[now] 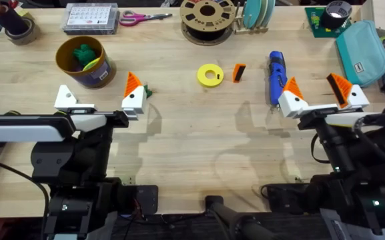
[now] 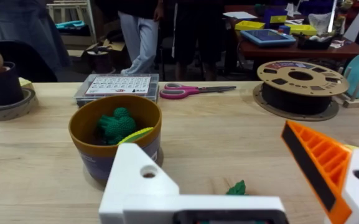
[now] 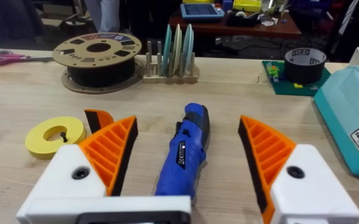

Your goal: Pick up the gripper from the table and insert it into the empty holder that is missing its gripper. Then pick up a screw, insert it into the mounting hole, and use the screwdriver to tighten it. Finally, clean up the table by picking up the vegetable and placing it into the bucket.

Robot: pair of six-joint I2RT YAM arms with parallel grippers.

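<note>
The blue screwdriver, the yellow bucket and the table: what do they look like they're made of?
The screwdriver looks like glossy moulded plastic with dark bands. The bucket seems plastic or coated card, its mustard wall smooth and matte; hard to say which. The table looks like pale wood, with visible grain and plank seams.

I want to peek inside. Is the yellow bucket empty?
No. The bucket is upright and open, with a green leafy bundle and a yellow piece inside.
</note>
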